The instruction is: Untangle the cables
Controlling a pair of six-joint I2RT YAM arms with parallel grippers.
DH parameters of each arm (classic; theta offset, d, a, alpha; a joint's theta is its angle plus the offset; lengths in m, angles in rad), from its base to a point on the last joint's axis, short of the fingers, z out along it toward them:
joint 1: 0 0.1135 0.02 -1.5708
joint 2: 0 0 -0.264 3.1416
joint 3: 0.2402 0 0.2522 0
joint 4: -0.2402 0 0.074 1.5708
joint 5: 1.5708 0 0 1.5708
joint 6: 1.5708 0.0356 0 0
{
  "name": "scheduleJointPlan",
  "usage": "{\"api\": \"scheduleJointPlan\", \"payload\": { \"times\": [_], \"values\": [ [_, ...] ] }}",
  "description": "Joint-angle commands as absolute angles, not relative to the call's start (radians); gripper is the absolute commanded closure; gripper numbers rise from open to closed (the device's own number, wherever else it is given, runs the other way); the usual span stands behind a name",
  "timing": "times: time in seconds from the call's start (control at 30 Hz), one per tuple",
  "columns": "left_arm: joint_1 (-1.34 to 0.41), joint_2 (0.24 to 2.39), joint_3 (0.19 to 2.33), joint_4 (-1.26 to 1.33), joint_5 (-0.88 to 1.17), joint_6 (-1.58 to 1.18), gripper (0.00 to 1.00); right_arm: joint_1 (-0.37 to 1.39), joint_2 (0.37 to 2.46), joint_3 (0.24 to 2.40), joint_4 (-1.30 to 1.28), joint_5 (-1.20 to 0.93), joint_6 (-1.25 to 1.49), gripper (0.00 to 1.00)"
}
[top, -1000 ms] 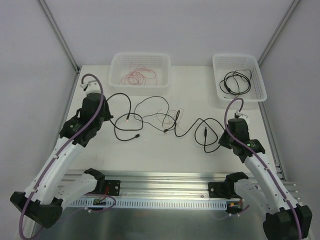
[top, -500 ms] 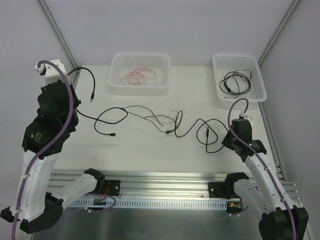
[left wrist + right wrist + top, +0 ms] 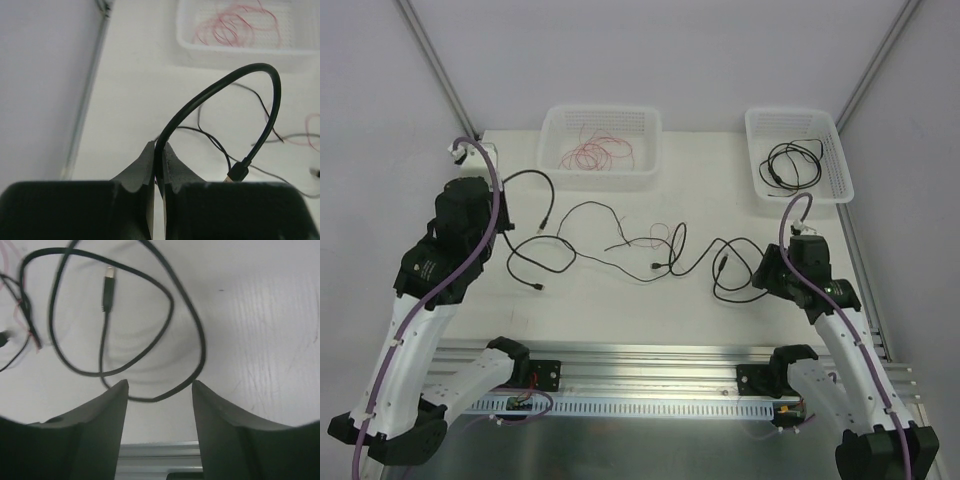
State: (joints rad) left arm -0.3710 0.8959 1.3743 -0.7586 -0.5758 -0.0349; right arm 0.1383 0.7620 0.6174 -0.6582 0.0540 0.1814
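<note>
We're clamping left tool [image 3: 158, 150] on a black cable [image 3: 256, 66], right tool [image 3: 160, 387] hanging open; centre knot [image 3: 660, 252] not undone, 12 o'clock basket [image 3: 600, 180] and 2 o'clock basket [image 3: 805, 196] holding sorted ones.

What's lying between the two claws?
The tangled cables, black with fine reddish strands, sprawl across the table between left claw and right claw; the top view shows it.

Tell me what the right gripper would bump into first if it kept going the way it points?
Probably the black cable loop lying on the table. It curves just past the open right gripper, between its fingertips. Depth is hard to judge, so it might touch the table instead.
</note>
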Motion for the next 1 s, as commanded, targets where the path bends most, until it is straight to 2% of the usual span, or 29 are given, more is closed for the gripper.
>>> {"api": "scheduleJointPlan", "payload": {
  "times": [0.0,0.03,0.13,0.23,0.4,0.73,0.97],
  "values": [
    [-0.364,0.870,1.263,-0.703,-0.203,-0.152,0.99,0.185,0.706,0.745,-0.676,-0.106,0.068,0.41],
    [-0.362,0.856,1.237,-0.678,-0.165,-0.158,0.99,0.201,0.692,0.762,-0.683,-0.123,0.049,0.35],
    [-0.364,0.819,1.122,-0.629,-0.065,-0.166,0.99,0.290,0.692,0.847,-0.686,-0.199,0.008,0.30],
    [-0.362,0.744,1.013,-0.578,-0.009,-0.161,0.99,0.420,0.730,0.908,-0.635,-0.264,-0.040,0.29],
    [-0.364,0.648,0.896,-0.546,-0.002,-0.167,0.98,0.662,0.949,0.988,-0.549,-0.259,-0.116,0.29],
    [-0.364,0.535,0.825,-0.551,0.044,-0.207,0.97,0.811,1.486,1.219,-0.479,-0.419,-0.297,0.33],
    [-0.362,0.502,0.792,-0.561,0.052,-0.222,0.97,0.830,1.727,1.285,-0.423,-0.468,-0.353,0.34]
  ]
}}
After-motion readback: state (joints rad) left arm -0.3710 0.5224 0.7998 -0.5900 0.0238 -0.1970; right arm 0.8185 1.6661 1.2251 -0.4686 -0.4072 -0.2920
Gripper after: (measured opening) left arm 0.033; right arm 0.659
